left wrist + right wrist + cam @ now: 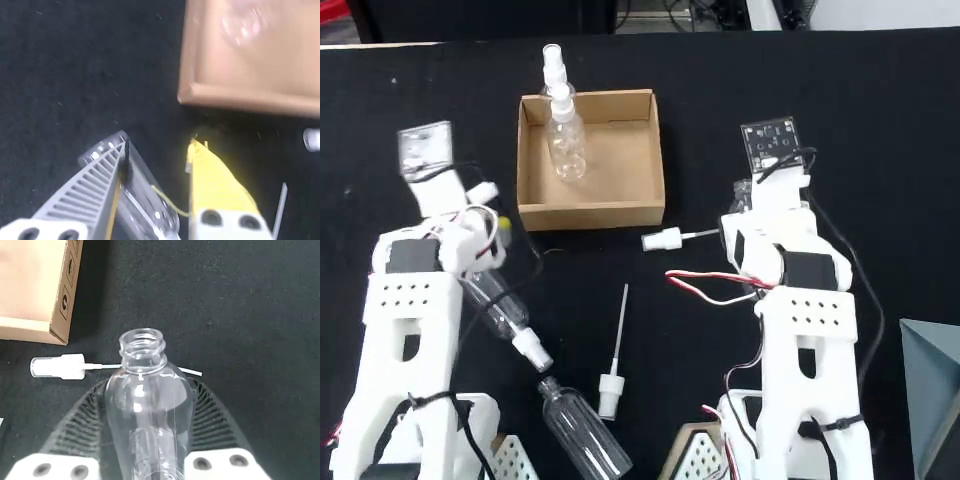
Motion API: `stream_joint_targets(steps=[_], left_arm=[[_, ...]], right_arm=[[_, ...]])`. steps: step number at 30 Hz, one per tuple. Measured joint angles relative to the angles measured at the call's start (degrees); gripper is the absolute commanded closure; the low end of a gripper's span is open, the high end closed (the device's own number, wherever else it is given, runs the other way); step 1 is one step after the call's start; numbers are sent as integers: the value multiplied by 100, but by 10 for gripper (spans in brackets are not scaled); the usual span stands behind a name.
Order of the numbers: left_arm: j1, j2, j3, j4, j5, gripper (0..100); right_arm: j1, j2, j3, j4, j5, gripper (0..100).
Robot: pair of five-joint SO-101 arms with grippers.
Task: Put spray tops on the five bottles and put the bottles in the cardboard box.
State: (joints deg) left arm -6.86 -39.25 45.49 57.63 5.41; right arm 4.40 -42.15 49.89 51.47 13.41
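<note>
A square, open-topped cardboard box [590,215] of plain brown board sits at 12 o'clock on the table [880,120], which is covered in matte black cloth flecked with pale lint. Inside, toward the far left corner, a clear plastic boxed bottle [567,145] wears a white spray top. A 2nd white spray head [553,58] shows just past the far wall, and what carries it is hard to make out.

The right gripper [150,385], with dark ribbed pads [75,425], is clenched on an uncapped bottle [147,410]. This bottle is transparent and round-shouldered, and its threaded neck is open. Just beyond that neck lies a loose spray top [57,366], white with a thin dip tube, at 5 o'clock from the box's near right corner.

The left gripper [157,145] is near the box's near left corner. A capped bottle [498,302] slants beneath it, spray head toward 5 o'clock. It is not clamped, only resting there.

At 6 o'clock a second loose top [611,390] lies with its tube pointing to 12 o'clock. Just at its 7 o'clock a bare bottle [585,435] lies on its side, neck toward 11 o'clock.

Beyond the table's far edge are pale floor and dark shapes, cut off. A grey-blue angular object [932,400] is cropped at 4 o'clock.
</note>
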Motion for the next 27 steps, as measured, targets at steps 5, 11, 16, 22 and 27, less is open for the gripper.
stream_joint_targets(steps=[5, 11, 16, 22, 27], left_arm=[[651, 0, -229, 466, -149, 804], [1407, 0, -246, 615, -167, 804], [1899, 0, -255, 615, 0, 803], [2567, 18, -519, 809, 360, 803], [3015, 607, -1248, 1275, 422, 803]], right_arm=[[141, 0, 0, 0, 0, 963], [422, 0, 0, -158, 0, 960], [422, 0, 0, -176, 0, 960], [422, 0, 0, -176, 0, 960], [492, 0, 0, -176, 0, 961]])
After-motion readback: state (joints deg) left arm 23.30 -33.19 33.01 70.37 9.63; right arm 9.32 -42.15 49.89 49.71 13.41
